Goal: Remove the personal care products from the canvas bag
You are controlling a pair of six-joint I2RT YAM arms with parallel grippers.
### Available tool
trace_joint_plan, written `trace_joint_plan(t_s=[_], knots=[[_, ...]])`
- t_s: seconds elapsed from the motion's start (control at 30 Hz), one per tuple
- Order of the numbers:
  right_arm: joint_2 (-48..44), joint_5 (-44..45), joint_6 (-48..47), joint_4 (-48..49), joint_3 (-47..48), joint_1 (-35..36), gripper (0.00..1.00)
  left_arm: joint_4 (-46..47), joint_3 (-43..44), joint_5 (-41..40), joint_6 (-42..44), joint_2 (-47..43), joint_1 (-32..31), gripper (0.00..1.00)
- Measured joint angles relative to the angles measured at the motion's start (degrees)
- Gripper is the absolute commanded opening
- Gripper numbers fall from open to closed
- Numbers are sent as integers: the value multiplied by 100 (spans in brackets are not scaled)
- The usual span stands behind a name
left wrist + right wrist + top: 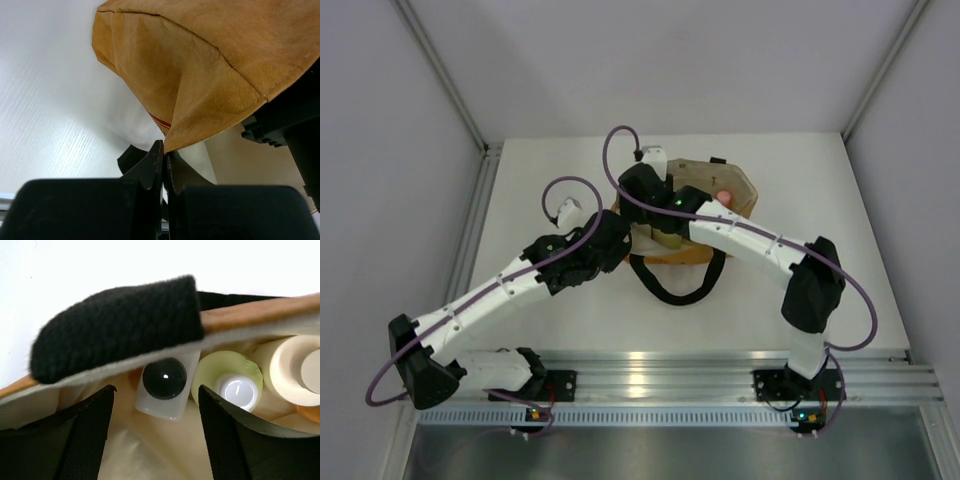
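Progress: none out yet. I saw white bottle (162, 385), yellow-green bottle (210, 372), cream-beige bottle (287, 365) still inside canvas bag (740, 188) on worktop (570, 330). Left jaws clenched on bag's fabric edge; right jaws released, straddling white bottle. I judged every removal left to do.

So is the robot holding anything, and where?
The left tool pinches the canvas bag by a corner of its fabric edge. The right tool is open, holding nothing.

from above the right arm (740, 238) hides most of the mouth of the canvas bag (740, 183). the right wrist view's edge cuts off the cream-beige bottle (292, 371), and a blurred black handle (117, 325) overlaps the white bottle (161, 408).
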Motion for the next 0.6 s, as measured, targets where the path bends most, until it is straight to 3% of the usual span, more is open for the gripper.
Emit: trace_joint_plan(t_s=[0.6], knots=[[603, 219, -111, 140, 201, -203, 63, 28, -2, -164, 76, -15, 33, 0]])
